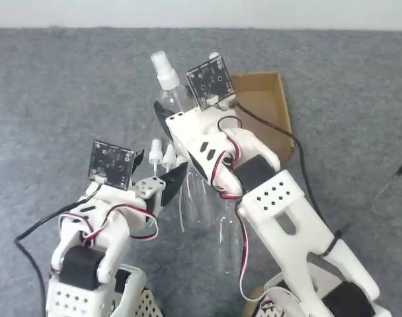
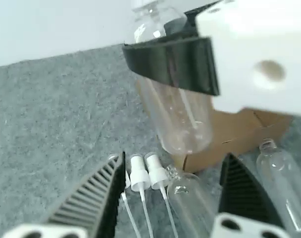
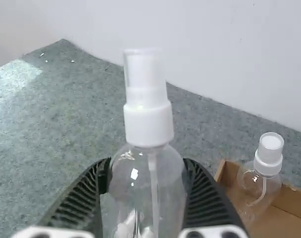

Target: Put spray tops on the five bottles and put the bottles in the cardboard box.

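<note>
My right gripper [image 1: 175, 109] is shut on a clear bottle [image 1: 172, 94] with a white spray top [image 1: 163, 66], held off the carpet just left of the cardboard box [image 1: 270, 105]. In the right wrist view the bottle [image 3: 146, 183] stands between the jaws of that gripper [image 3: 146, 168]. A second capped bottle [image 3: 261, 173] stands in the box [image 3: 289, 203]. My left gripper [image 2: 175, 159] is open, well above three loose spray tops [image 2: 141, 172] and an uncapped bottle [image 2: 190, 198] lying on the carpet. Another open bottle [image 2: 279, 168] lies beside it.
Grey carpet [image 1: 62, 92] covers the table. Two uncapped bottles [image 1: 202, 198] lie between the arms, partly under the right arm [image 1: 280, 198]. Red and black cables [image 1: 221, 173] loop along that arm. A pale wall [image 3: 229, 54] rises behind the box.
</note>
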Tool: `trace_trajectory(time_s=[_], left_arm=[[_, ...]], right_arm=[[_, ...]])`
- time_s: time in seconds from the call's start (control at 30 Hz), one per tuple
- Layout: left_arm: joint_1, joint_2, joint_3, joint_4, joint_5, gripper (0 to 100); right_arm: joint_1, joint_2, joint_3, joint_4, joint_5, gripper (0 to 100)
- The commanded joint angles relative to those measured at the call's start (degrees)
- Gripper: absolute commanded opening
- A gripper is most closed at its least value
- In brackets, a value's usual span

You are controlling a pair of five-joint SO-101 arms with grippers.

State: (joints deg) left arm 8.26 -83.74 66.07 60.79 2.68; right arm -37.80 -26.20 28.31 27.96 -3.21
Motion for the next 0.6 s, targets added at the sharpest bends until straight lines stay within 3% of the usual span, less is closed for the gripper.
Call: trace_trajectory(time_s=[0.0,0.4,0.57], left_arm=[[-1.05,-0.18,2.77,-7.03,-0.44,29],[-1.67,-0.18,3.74,-8.0,-1.93,29],[-1.41,-1.32,0.4,-2.2,-1.93,29]], right_arm=[[0.22,-4.0,-4.31,5.05,-0.79,0.6],[0.31,-14.81,-3.96,16.84,-0.88,0.6],[0.66,-15.25,0.97,7.96,-0.88,0.6]])
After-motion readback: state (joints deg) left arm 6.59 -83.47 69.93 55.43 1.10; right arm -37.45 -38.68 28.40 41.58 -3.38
